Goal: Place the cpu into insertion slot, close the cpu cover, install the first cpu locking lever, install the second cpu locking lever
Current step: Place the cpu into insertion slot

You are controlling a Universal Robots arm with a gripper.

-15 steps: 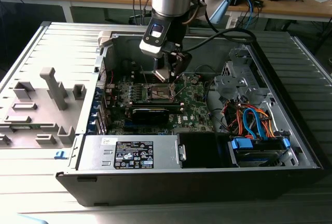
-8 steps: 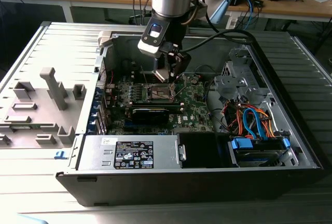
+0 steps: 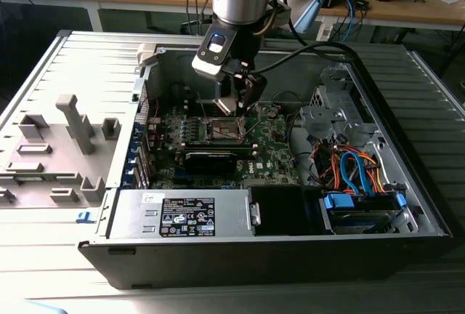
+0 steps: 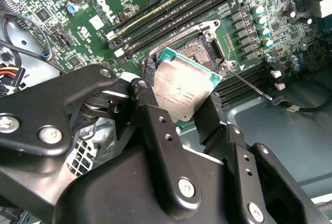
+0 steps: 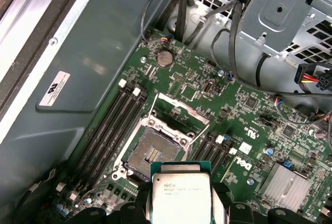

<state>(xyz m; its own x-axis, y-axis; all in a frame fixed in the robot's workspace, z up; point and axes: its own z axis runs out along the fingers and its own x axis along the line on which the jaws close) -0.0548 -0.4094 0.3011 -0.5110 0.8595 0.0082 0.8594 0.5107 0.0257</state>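
Observation:
My gripper [image 3: 237,107] hangs inside the open computer case, shut on the cpu [image 4: 184,88], a flat square chip with a silvery top and a green edge. Its two black fingers [image 4: 155,125] press on opposite sides of the chip. In the first wrist view the cpu [image 5: 179,195] hovers just short of the insertion slot [image 5: 153,153], whose tan-gold contact field lies bare. The cpu cover [image 5: 180,111] stands swung open at the slot's far side. A thin metal locking lever [image 4: 249,85] sticks out beside the insertion slot [image 4: 199,47].
Black memory slots [image 5: 111,125] flank the socket on the green motherboard. A long black card [image 3: 211,159] lies in front of the socket; a power supply [image 3: 182,216] and a drive bay with cables [image 3: 356,172] line the case front. A grey fixture tray [image 3: 65,139] sits outside.

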